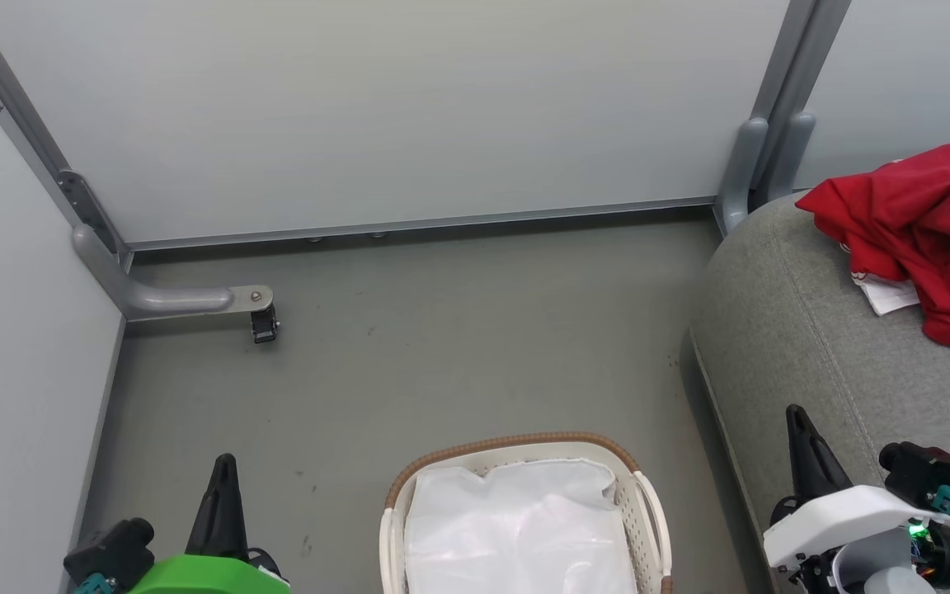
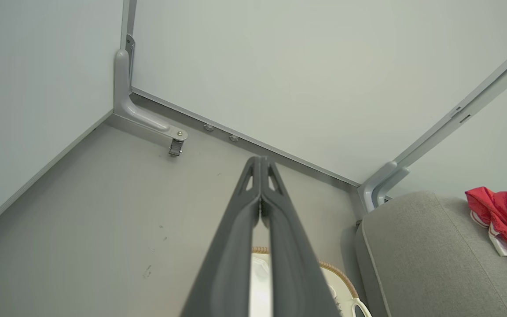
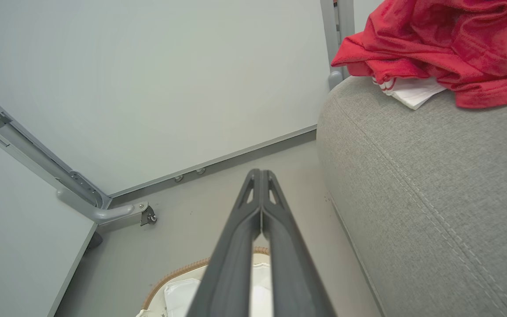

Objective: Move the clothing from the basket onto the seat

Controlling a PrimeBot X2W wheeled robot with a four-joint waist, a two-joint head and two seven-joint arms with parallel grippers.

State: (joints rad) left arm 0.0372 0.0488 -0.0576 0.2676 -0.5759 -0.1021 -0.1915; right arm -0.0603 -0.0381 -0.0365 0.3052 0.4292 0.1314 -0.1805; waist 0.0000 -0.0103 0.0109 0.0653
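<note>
Your head camera looks down from above the basket (image 1: 516,442); both wrist cameras sit lower, facing the same floor corner (image 1: 195,266), sharing basket rim and seat (image 3: 412,176).

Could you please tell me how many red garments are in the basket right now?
0. The basket holds just its white liner; the red clothing lies bunched on the sofa. The basket's near end is cut off, so something could hide there.

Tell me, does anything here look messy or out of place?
Only mildly: the bright red jersey clothing lies crumpled in a heap on the grey woven-fabric sofa, its white trim poking out beneath. Nothing looks spilled or damaged.
</note>
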